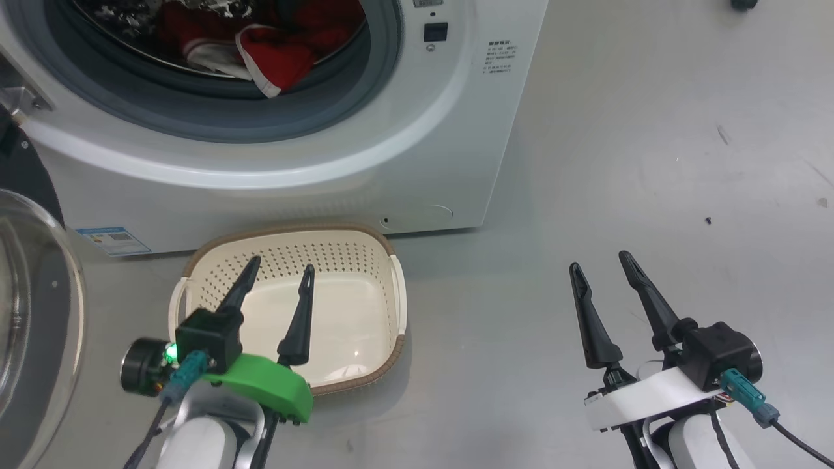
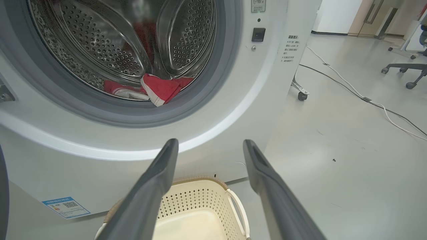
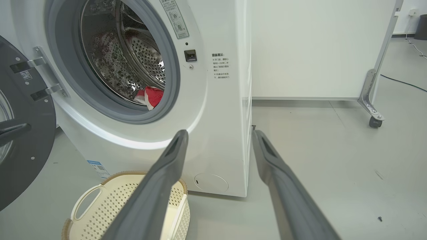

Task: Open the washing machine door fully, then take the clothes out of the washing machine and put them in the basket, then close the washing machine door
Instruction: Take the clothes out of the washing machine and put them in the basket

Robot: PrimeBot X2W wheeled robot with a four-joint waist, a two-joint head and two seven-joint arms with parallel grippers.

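The left gripper (image 1: 281, 263) hangs low over the basket (image 1: 399, 286), its fingers spread apart with nothing between them, pointing toward the front of the washing machine (image 1: 417, 163). The right gripper (image 1: 599, 260) is well off to the right above the grey floor (image 1: 651, 163), its fingers likewise apart and holding nothing, leaning slightly left. The basket stands on the floor just in front of the machine. The door (image 3: 30, 140) is swung open on the left. The red clothes (image 1: 273, 58) lie at the drum's front lip, one white-trimmed edge drooping onto the grey seal.
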